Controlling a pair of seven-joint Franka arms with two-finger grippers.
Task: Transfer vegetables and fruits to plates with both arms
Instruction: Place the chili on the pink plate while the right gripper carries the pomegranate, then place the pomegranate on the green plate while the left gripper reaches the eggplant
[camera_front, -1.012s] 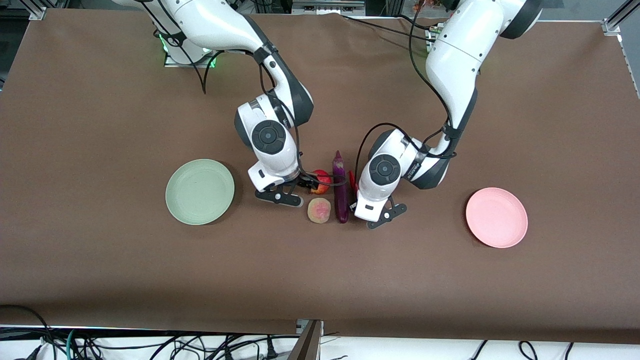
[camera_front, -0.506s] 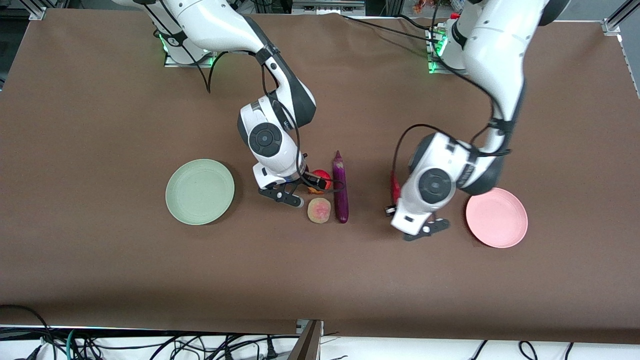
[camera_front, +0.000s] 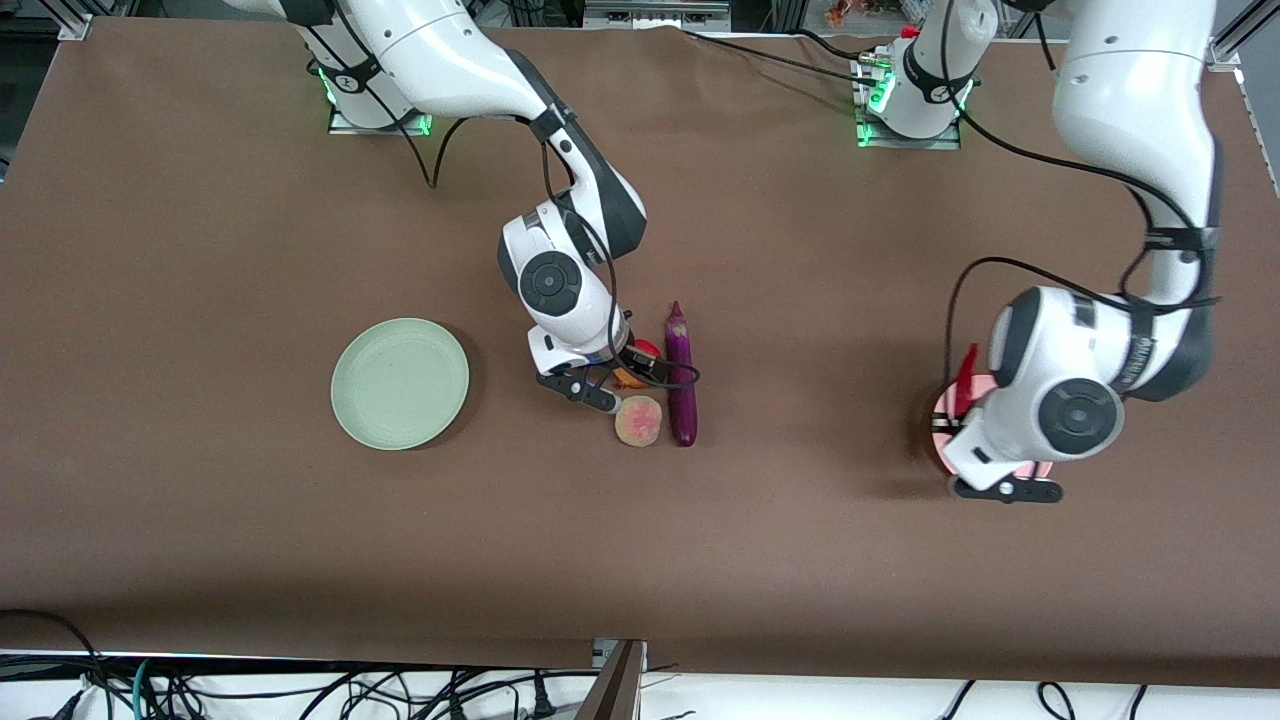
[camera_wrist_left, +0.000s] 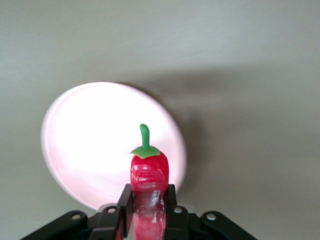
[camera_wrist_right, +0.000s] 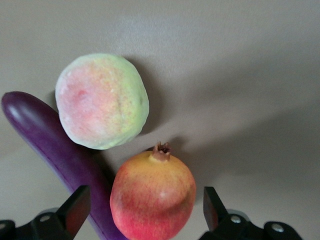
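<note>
A matte brown cloth covers the wide table (camera_front: 200, 520), bare along the edge nearest the front camera and at both ends. The pale green round plate (camera_front: 400, 383) lies toward the right arm's end. Mid-table, the right claw (camera_wrist_right: 145, 207) stands wide around the bright red round fruit (camera_wrist_right: 152, 196), beside the long glossy purple eggplant (camera_front: 681, 374) and the paler peach-like fruit (camera_front: 638, 420). The left claw (camera_wrist_left: 148, 202) grips the thin red chili pepper (camera_wrist_left: 148, 175) over the pink round plate (camera_wrist_left: 90, 145).

Red chili (camera_wrist_left: 149, 175) with green stem, pink plate (camera_wrist_left: 95, 145), purple eggplant (camera_front: 682, 375), pale green plate (camera_front: 400, 383), brown table (camera_front: 200, 250)
</note>
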